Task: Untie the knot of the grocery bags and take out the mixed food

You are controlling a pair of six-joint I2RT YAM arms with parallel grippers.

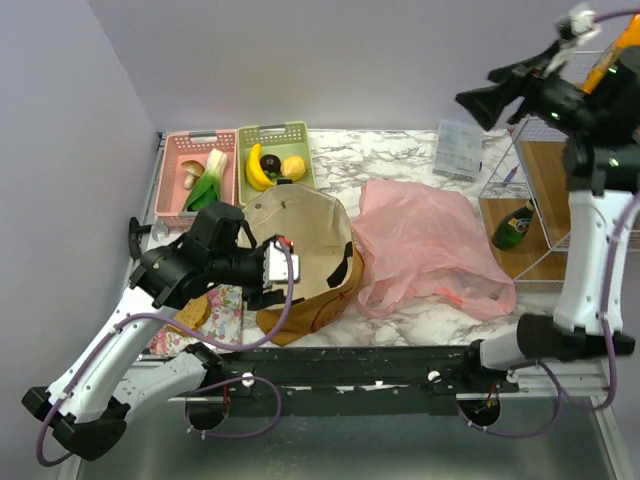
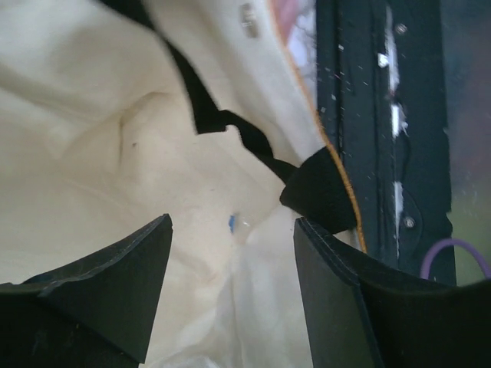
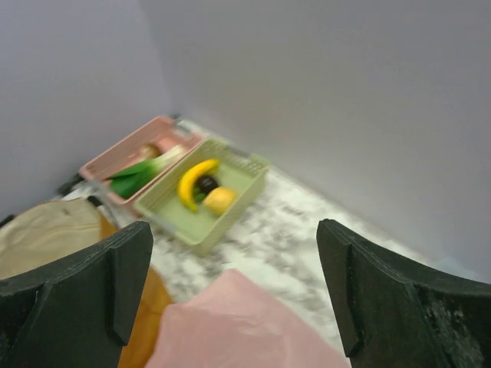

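Observation:
The mustard-yellow tote (image 1: pixel 310 250) lies open on its side with its cream lining showing. My left gripper (image 1: pixel 290 266) is open at its mouth; the left wrist view shows my left gripper (image 2: pixel 230 284) open and empty over the lining (image 2: pixel 92 153) and a black strap (image 2: pixel 230 130). The pink bag (image 1: pixel 430 245) lies flat to the right. My right gripper (image 1: pixel 478 102) is open, empty and raised high. Leek (image 1: pixel 207 180) and mushroom (image 1: pixel 190 175) lie in the pink basket (image 1: pixel 176 145). Banana (image 1: pixel 257 165), dark fruit (image 1: pixel 271 163) and lemon (image 1: pixel 293 167) lie in the green basket (image 1: pixel 275 131). An orange packet is in view at the top right.
A bread slice (image 1: pixel 193 312) rests on a floral cloth (image 1: pixel 222 305) at the front left. A wire rack (image 1: pixel 545 200) with a green bottle (image 1: pixel 513 225) stands at the right. A clear packet (image 1: pixel 460 150) lies at the back. The right wrist view shows my right gripper (image 3: pixel 234 295) above the pink bag (image 3: pixel 238 322).

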